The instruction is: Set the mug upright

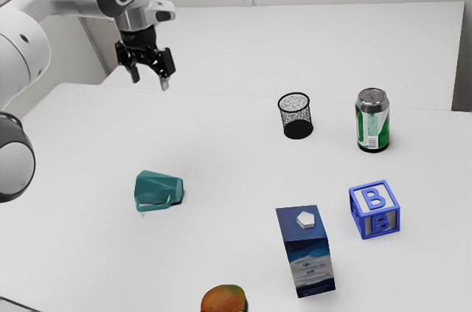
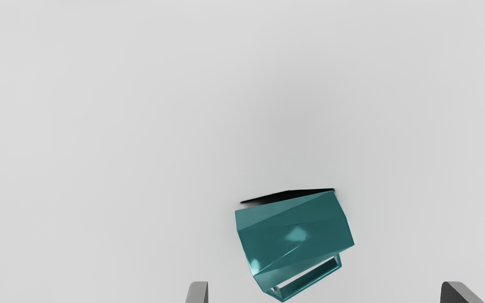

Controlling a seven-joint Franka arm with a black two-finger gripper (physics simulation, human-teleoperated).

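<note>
Teal mug (image 2: 295, 235) on its side on the white table (image 1: 221, 157), long axis roughly across the exterior view, broader end to that view's left; mouth probably that end, though the opening can't be made out. Handle (image 2: 312, 279) out along the flank on the exterior camera's side. Gripper (image 1: 150, 81) of the single arm hangs well above the table, empty, fingers (image 2: 198, 292) wide apart; mug lies below it and out toward the exterior camera. Finger-to-finger line runs nearly along the mug's length, a little askew, so a pinch across the body would likely want a wrist turn, then a tip onto the narrower end. Farther out, to the exterior view's right: carton (image 1: 311, 260), mesh cup (image 1: 296, 111), letter block (image 1: 375, 210), can (image 1: 372, 124)
</note>
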